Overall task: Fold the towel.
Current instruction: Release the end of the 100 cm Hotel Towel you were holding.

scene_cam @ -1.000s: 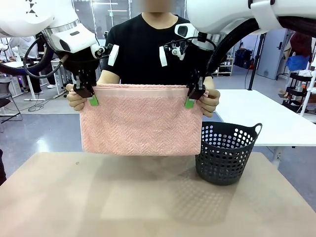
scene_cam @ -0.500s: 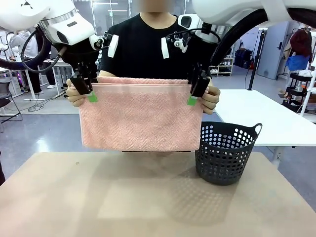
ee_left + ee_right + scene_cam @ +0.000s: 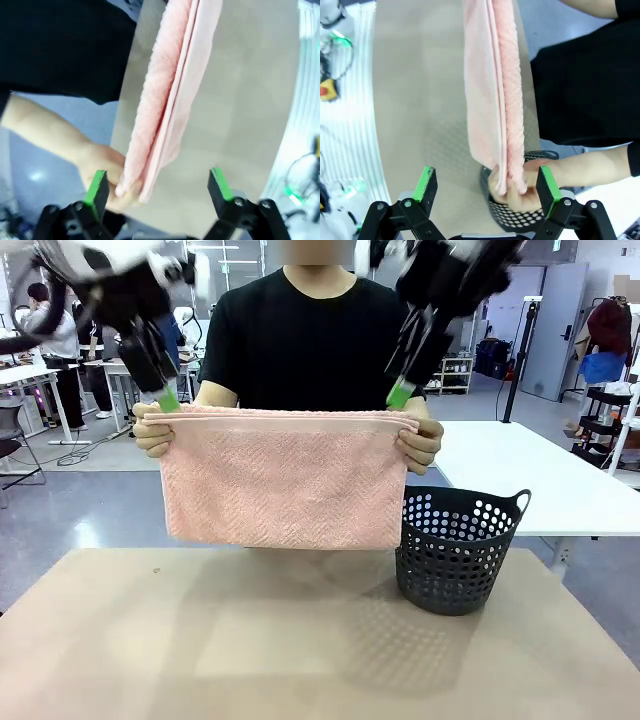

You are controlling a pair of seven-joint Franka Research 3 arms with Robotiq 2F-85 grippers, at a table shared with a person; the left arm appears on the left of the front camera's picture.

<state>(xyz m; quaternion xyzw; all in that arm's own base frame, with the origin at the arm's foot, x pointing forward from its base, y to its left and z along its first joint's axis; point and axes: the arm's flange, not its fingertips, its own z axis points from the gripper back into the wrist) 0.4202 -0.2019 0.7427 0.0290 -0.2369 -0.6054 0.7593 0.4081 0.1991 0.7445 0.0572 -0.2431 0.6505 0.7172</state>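
Observation:
A person across the table holds the pale pink towel (image 3: 283, 480) up by its two top corners, doubled over and hanging above the table's far edge. My left gripper (image 3: 163, 397) hovers just above the towel's top left corner, blurred. In the left wrist view the left gripper (image 3: 158, 184) stands open, with the towel's edge (image 3: 170, 90) and the person's hand (image 3: 105, 170) below it. My right gripper (image 3: 400, 393) hangs above the top right corner. Seen from its own wrist, the right gripper (image 3: 485, 184) is open over the towel (image 3: 492, 90) and the person's other hand (image 3: 522, 185).
A dark perforated basket (image 3: 458, 548) with handles stands on the tan table (image 3: 200, 640) at the right, just below the towel's right end. In the right wrist view the basket (image 3: 517, 217) lies under the person's hand. A white table (image 3: 540, 480) stands behind it.
Both grippers have let go of the towel's top corners, opened and lifted up and away. The person keeps holding the towel, which has barely moved.

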